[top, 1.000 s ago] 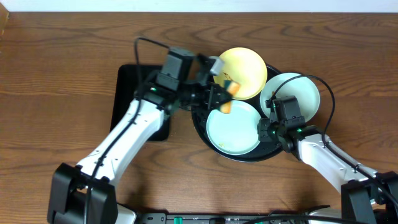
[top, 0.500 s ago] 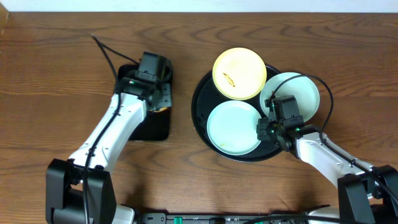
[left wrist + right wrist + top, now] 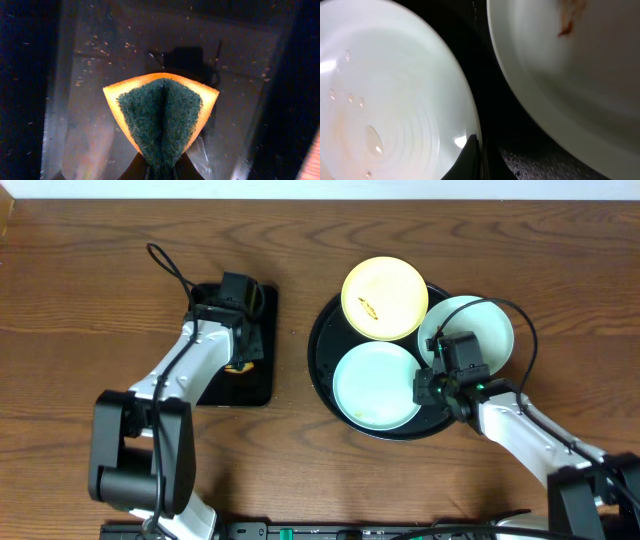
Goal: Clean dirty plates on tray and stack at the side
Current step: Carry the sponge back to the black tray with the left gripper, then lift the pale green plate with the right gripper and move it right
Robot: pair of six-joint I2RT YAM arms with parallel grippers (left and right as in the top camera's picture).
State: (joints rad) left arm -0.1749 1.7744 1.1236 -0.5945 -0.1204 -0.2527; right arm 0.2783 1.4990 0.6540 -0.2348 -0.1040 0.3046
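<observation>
Left claw (image 3: 160, 171) back over rectangular tray (image 3: 266, 370), pinching sponge (image 3: 161, 117); right claw (image 3: 479, 155) nipping plate (image 3: 395, 100).

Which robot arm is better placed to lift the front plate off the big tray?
Right. The right gripper is pinching the rim of the front plate, while the left gripper is away over the small tray, holding the sponge.

Brown wood table (image 3: 100, 300) carries round black tray (image 3: 316, 370) right of centre, smaller rectangular black tray (image 3: 258, 387) near its left, not touching
</observation>
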